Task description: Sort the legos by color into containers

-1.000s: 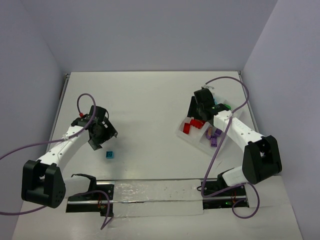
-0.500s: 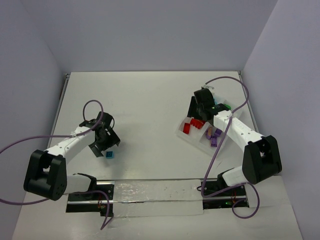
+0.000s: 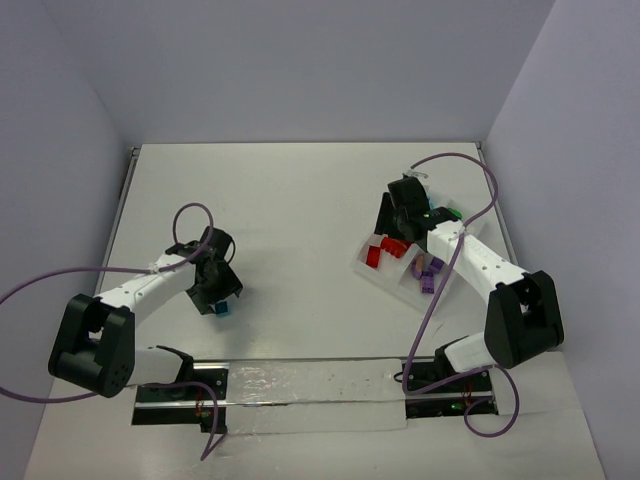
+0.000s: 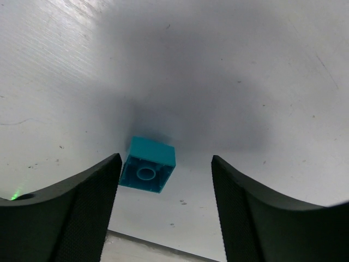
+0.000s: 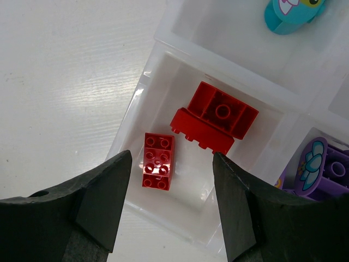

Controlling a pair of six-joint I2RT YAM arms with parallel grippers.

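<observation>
One teal lego [image 3: 222, 308] lies on the table at the left; in the left wrist view it [image 4: 148, 165] lies hollow side towards the camera. My left gripper [image 3: 214, 291] is open just above it, and the brick sits by the left finger [image 4: 71, 213], inside the gap of the gripper [image 4: 166, 170]. My right gripper [image 3: 399, 216] hangs open and empty over the translucent tray [image 3: 362, 268]. Below it [image 5: 172, 159], three red legos [image 5: 158, 160] [image 5: 216, 117] lie in one compartment. Purple legos [image 5: 323, 166] and a teal piece [image 5: 292, 11] lie in other compartments.
The tray's rim [image 5: 132, 112] stands near the right wall. A green lego [image 3: 452, 212] shows at the tray's far corner. A clear sheet [image 3: 300, 392] lies along the near edge between the arm bases. Purple cables trail from both arms.
My left gripper has moved toward the near right and come down over the teal lego. The right arm has not moved.
</observation>
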